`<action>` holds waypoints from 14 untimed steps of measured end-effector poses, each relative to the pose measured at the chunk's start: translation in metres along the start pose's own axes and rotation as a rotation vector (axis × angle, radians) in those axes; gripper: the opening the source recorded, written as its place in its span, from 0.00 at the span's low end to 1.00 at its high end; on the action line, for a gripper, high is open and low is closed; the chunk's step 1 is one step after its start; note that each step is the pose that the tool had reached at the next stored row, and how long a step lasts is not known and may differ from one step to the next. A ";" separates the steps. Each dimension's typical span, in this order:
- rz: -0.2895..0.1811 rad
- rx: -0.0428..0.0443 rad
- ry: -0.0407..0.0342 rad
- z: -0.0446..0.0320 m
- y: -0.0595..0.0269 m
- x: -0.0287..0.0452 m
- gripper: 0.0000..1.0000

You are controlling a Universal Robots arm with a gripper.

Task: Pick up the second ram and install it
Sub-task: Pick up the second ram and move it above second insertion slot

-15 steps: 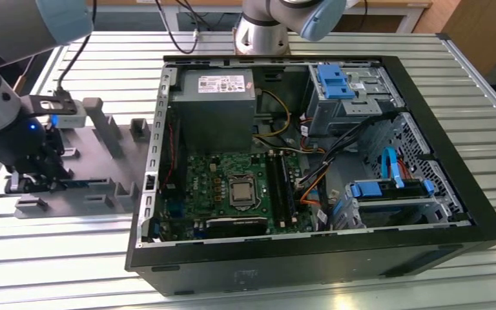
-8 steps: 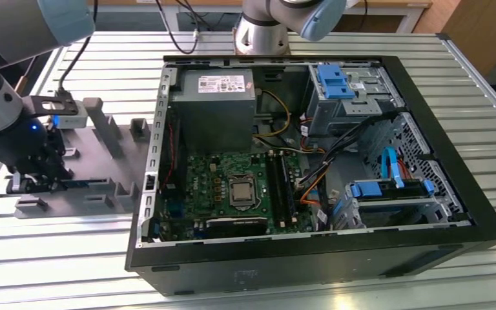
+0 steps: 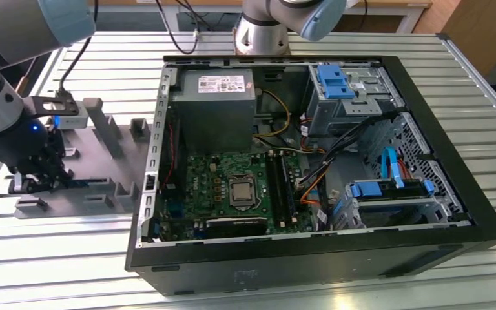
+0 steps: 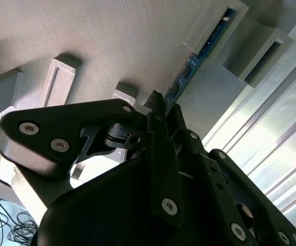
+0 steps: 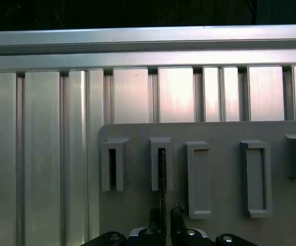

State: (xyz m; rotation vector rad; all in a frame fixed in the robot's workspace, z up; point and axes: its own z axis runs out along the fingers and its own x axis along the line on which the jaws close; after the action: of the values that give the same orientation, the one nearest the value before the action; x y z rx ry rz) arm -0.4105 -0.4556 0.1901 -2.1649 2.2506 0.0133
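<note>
At the exterior view's left, the arm's gripper is lowered onto the grey fixture tray, well apart from the open computer case at the exterior view's right, where the motherboard lies with its memory slots exposed. In both wrist views the second ram (a thin dark-blue stick seen edge-on) stands on the tray with its far end seated in a slotted holder and its near end running in at the gripper. The jaws do not yet pinch the stick but merely flank it.
</note>
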 end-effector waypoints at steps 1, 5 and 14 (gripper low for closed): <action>0.000 0.0000 0.0000 0.0001 0.0000 0.0000 0.22; 0.000 0.0000 0.0000 0.0005 0.0000 0.0000 0.22; 0.000 0.0000 -0.0001 0.0016 -0.0002 0.0000 0.30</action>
State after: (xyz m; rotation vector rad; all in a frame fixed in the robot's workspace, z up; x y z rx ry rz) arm -0.4103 -0.4556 0.1885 -2.1649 2.2505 0.0134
